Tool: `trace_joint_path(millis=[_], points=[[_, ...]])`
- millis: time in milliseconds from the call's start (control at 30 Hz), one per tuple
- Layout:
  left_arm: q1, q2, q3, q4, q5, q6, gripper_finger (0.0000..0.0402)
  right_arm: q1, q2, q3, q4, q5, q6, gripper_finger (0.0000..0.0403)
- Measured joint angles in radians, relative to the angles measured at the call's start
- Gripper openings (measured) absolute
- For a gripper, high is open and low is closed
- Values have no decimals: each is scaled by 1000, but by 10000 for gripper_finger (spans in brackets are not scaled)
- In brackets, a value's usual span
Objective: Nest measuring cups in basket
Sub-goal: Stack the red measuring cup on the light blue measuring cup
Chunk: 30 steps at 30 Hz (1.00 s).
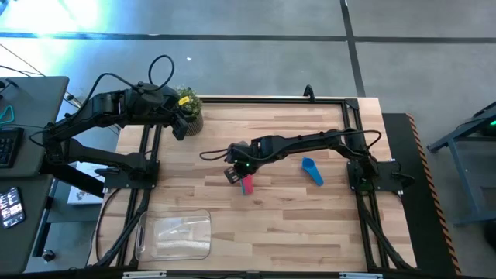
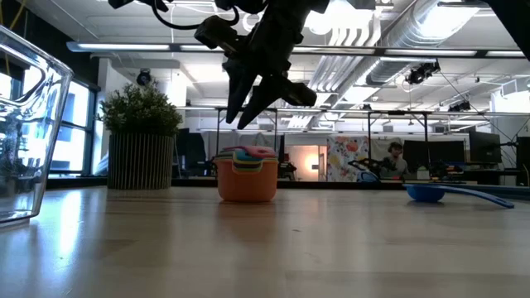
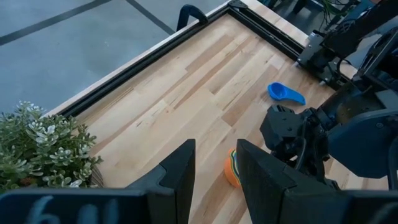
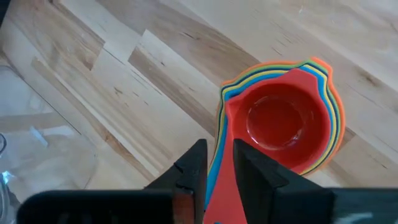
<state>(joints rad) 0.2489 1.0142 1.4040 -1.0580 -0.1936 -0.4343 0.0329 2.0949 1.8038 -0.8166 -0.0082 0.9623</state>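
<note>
A stack of nested measuring cups (image 4: pixel 280 121), orange outermost and red innermost, stands on its base on the table's middle (image 2: pixel 247 175), its handles (image 1: pixel 248 184) pointing toward the near edge. My right gripper (image 2: pixel 238 122) hangs just above it, pointing steeply down, open by a narrow gap (image 4: pixel 217 152) with the red handle showing below. A lone blue cup (image 1: pixel 312 170) lies on the table to the right. The clear basket (image 1: pixel 174 235) stands at the near left. My left gripper (image 3: pixel 216 149) waits open at the far left (image 1: pixel 180 130), holding nothing.
A small potted plant (image 1: pixel 188 108) stands at the far left, right beside my left gripper. Bare wood lies between the stack and the basket. The arms' dark frames (image 1: pixel 364 174) run along the left and right sides of the table.
</note>
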Motion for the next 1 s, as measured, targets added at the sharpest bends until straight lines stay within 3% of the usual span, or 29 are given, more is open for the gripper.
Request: trace_joint_path(millis=[367,500,767,1000], points=[[0,0,0,-1,0,10,106,-24,-1,16,-14,-1,-29,80],[0,0,0,-18,0,10,106,-28,-2,41,-115,-5,-28,80],[0,0,0,-56,0,10,106,37,-2,60,-308,-23,29,80],[0,0,0,-55,0,10,106,98,-2,60,-330,45,107,80]])
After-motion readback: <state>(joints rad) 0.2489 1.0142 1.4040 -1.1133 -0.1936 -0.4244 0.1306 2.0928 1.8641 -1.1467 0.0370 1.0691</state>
